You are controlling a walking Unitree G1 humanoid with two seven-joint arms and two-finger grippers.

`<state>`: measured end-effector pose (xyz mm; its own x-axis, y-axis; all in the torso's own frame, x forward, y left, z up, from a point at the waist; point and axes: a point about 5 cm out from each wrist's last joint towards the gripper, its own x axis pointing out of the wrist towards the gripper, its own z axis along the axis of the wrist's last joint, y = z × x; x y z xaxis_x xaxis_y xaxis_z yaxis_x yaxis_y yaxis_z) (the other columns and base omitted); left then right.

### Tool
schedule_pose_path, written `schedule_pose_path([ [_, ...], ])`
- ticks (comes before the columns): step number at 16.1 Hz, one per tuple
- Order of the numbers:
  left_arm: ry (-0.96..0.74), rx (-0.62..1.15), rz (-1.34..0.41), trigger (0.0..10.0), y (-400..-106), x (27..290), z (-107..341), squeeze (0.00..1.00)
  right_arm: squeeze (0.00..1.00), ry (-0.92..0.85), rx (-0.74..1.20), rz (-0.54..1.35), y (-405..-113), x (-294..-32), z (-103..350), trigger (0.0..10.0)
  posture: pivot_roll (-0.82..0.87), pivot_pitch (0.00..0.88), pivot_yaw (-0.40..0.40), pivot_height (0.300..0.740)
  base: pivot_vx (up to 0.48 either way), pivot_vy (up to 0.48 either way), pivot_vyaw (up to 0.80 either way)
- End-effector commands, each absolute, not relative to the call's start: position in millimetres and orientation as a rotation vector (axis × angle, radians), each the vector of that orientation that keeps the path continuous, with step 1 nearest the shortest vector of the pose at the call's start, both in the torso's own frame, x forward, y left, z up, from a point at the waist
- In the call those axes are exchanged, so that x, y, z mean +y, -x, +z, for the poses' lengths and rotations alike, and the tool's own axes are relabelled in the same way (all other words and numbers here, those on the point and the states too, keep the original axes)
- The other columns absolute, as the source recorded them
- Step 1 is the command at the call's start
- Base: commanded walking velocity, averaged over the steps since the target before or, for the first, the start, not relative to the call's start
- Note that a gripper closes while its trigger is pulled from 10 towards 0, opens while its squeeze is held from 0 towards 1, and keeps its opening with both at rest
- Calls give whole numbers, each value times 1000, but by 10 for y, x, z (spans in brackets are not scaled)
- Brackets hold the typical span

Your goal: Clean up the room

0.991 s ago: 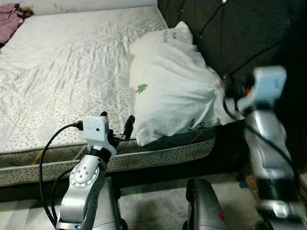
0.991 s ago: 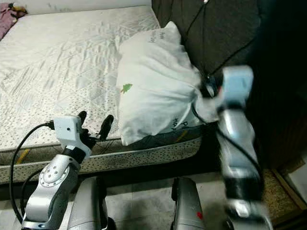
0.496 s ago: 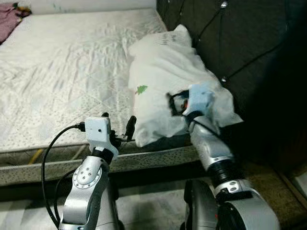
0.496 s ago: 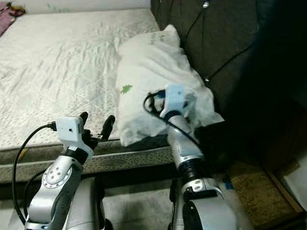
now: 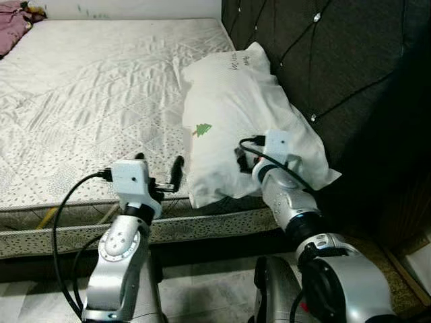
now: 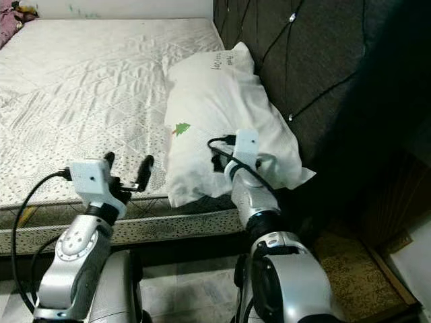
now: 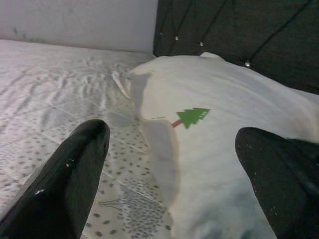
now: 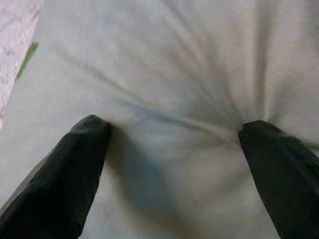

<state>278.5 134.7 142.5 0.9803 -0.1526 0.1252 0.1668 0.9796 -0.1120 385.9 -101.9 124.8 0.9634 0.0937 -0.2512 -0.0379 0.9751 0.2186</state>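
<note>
Bedroom, dim: bare quilted mattress with a dark tufted headboard along its right edge.

Item: pillow, white, small green tree print. Lies at the mattress's near right corner against the headboard, its lower end reaching the near edge.

Right claw: fingers spread wide, both tips pressed into the pillow's near end; cloth creases between them, nothing pinched yet.

Left claw: open, hovering over the near edge just beside the pillow's left side, apart from it.

Handling, judged: light, soft, bulky; it will sag and fold if lifted from one end. The loose cover slides over the filling, so a shallow pinch may catch cloth alone. Best hold: a deep bite of cover and filling at the near end, with the second claw on the left side seam.
</note>
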Motion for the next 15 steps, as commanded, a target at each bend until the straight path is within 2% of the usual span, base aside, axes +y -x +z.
schedule_pose_path([
  [1,114,-137,-151,10000,-2817,1348,1462,0,1000,-256,150,48,-3943,-1134,1468,10000,10,24,-38,530,0,0,0],
  [2,115,-146,-151,10000,-2828,1345,1480,0,835,-259,92,65,-3962,-1139,1571,10000,6,15,-35,530,0,0,0],
  [4,115,-159,-150,10000,-2879,1343,1506,0,0,-270,-21,115,-3992,-1133,1780,10000,-3,0,-30,530,0,0,0],
  [5,108,-170,-145,10000,-2905,1364,1521,0,0,-250,-124,153,-3974,-1154,1945,10000,-14,0,-26,530,0,0,0],
  [7,92,-195,-118,10000,-2921,1432,1553,0,0,-202,-190,159,-3894,-1238,1983,10000,-14,0,-32,530,0,0,0],
  [9,75,-210,-88,10000,-2917,1509,1556,0,0,-223,-203,154,-3800,-1316,1892,10000,-15,0,-34,535,0,0,0],
  [14,-10,-246,45,10000,-2880,1768,1488,0,0,-162,-220,118,-3596,-1499,1745,10000,-21,0,-35,587,0,0,0],
  [15,53,-265,-16,10000,-2852,1722,1486,0,0,-159,-213,118,-3567,-1514,1711,10000,-26,0,-34,597,0,0,0],
])
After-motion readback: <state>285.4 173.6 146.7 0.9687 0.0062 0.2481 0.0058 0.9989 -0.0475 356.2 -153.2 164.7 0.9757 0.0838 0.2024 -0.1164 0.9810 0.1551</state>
